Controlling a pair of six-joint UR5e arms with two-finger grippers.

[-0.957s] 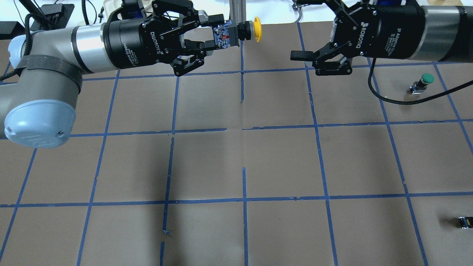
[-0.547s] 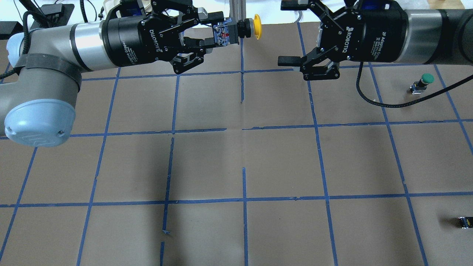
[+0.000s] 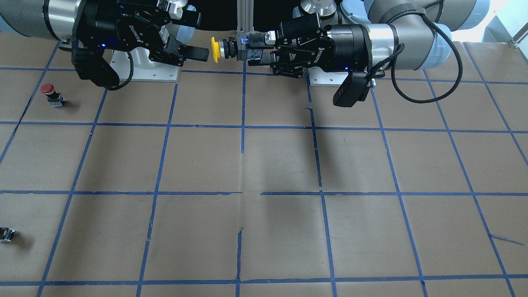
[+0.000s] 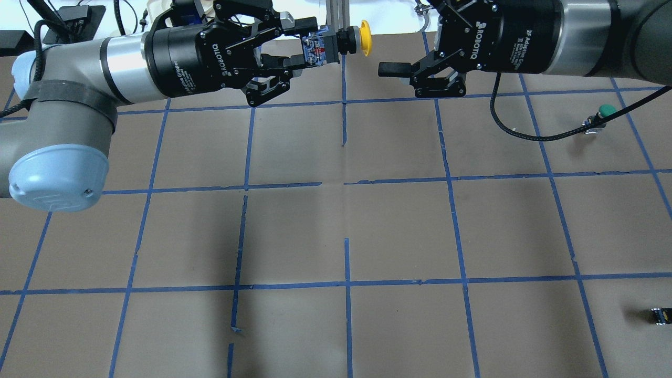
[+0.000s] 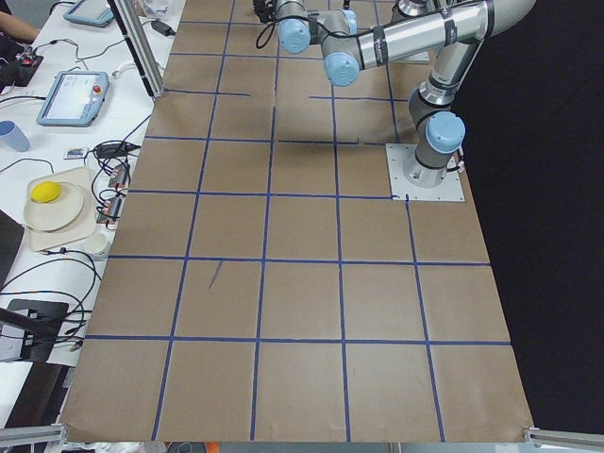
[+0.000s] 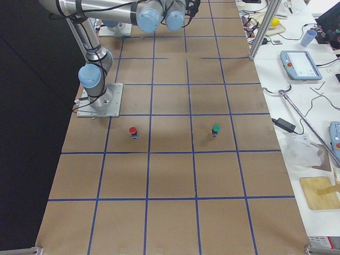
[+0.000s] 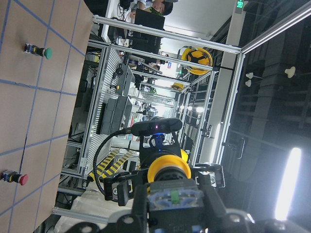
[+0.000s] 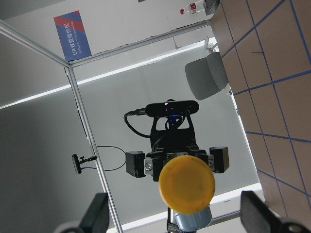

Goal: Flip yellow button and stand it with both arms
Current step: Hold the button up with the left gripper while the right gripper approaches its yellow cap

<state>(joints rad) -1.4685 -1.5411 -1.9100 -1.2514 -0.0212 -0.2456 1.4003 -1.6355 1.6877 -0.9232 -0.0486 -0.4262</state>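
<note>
My left gripper [image 4: 315,48] is shut on the blocky base of the yellow button [image 4: 366,38] and holds it level in the air over the table's far edge. The yellow cap [image 3: 215,50] points at my right gripper [image 3: 198,36], which is open and empty. Its tips stand just short of the cap, and one finger [image 4: 395,69] sits below and beside it. In the right wrist view the cap [image 8: 187,184] faces me between my spread fingers [image 8: 98,213]. In the left wrist view the button [image 7: 169,170] sits between my jaws.
A red button [image 3: 48,90] and a green button [image 4: 606,111] stand on the brown, blue-taped table [image 4: 399,226] on the robot's right side. The red one stands nearer to me. A black cable [image 4: 525,134] hangs under my right arm.
My right gripper has moved left toward the yellow cap, staying open. My left gripper has held the button almost still.
</note>
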